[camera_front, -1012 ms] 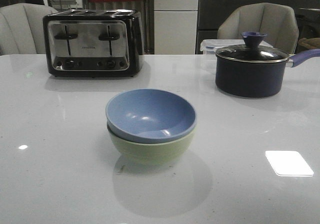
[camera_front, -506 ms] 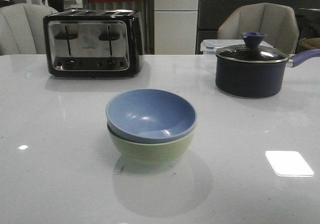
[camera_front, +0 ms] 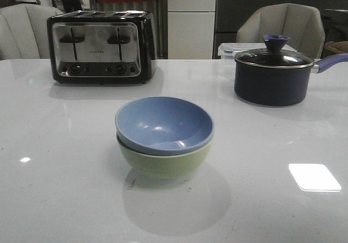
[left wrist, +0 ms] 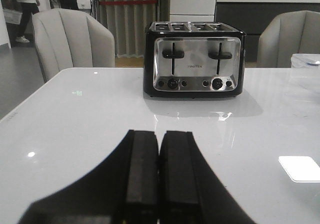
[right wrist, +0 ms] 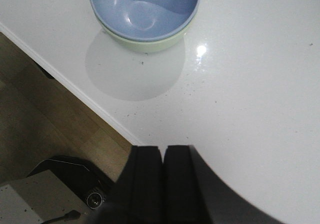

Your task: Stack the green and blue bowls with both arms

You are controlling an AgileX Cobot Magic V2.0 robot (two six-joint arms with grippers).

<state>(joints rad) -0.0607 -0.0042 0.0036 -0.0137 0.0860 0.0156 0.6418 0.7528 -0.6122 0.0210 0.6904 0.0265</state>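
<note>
Tabletop (camera_front: 65, 188): stacked bowls (right wrist: 145, 13) beyond right gripper (right wrist: 163, 156)

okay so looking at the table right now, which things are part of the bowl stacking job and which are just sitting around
Part of the job: blue bowl, nested inside green bowl; left pincer and right pincer, both closed and empty.

Just sitting around: toaster, lidded pot, plastic container.

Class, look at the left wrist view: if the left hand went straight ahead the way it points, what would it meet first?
Probably the toaster: the shut left hand points at it over bare table, though height is unclear.
</note>
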